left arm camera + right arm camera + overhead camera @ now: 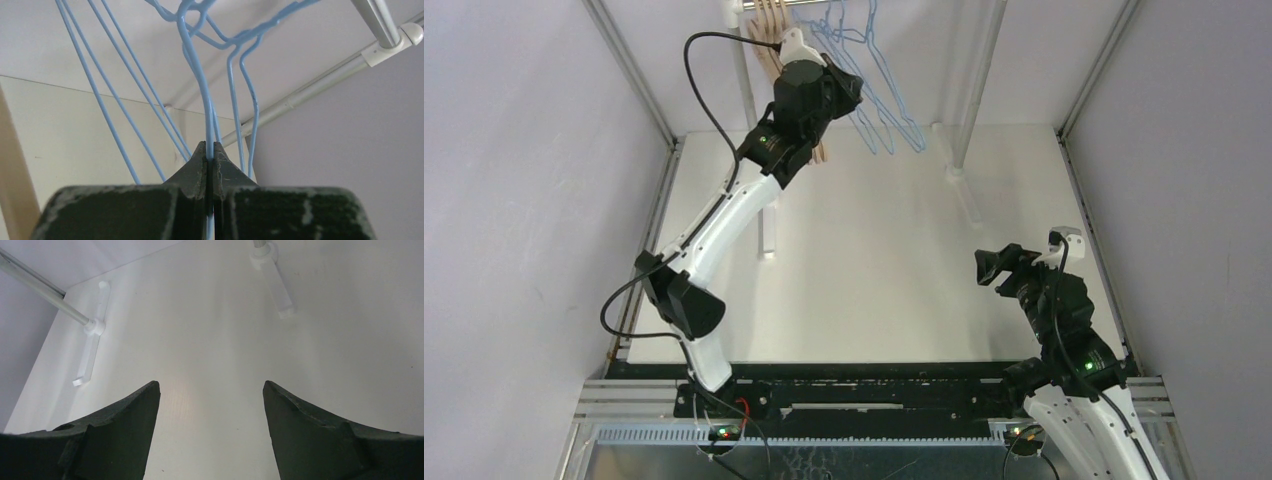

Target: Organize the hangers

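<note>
Several light-blue wire hangers hang from the silver rail at the top of the top view. Tan wooden hangers hang left of them, partly hidden by my left arm. My left gripper is raised to the blue group. In the left wrist view my left gripper is shut on one blue wire hanger, whose wire runs straight up from between the jaws. Other blue wires cross on either side. A tan wooden edge shows at the left. My right gripper hovers open over the table; in the right wrist view my right gripper holds nothing.
The rail stands on silver posts with white feet on the white table. One post rises right of the blue hangers. In the right wrist view both white feet rest on the table. Grey walls close in both sides.
</note>
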`<state>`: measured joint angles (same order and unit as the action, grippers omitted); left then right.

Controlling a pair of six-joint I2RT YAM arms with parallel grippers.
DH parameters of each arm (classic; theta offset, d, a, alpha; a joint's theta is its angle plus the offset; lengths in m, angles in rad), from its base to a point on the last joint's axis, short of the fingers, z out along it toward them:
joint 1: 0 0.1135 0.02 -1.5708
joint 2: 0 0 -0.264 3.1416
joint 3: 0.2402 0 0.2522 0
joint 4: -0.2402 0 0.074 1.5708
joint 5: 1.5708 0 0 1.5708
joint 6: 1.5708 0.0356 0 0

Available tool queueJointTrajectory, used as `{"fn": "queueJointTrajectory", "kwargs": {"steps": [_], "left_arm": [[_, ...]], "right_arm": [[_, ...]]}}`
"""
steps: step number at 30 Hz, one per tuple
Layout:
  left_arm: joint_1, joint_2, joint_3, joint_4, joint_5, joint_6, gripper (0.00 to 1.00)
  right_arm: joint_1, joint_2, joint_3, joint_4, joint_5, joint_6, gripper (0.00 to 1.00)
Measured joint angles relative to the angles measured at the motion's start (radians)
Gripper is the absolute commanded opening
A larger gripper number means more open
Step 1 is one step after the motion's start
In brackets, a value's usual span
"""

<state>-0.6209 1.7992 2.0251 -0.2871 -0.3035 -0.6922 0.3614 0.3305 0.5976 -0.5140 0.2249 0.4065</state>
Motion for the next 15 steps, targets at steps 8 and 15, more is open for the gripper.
{"fn": "queueJointTrajectory", "kwargs": {"steps": [8,15], "left_arm": [[0.034,0.019,0.049,-0.039,0.028,-0.044,0.07],[0.045,0.039,0.061,-0.075,0.046,-0.068,0.24]], "right_arm": [[-0.002,0.008,0.000,0.000,-0.010,0.000,0.84],[-0.008,0.008,0.000,-0.005,-0.010,0.002,0.86]]}}
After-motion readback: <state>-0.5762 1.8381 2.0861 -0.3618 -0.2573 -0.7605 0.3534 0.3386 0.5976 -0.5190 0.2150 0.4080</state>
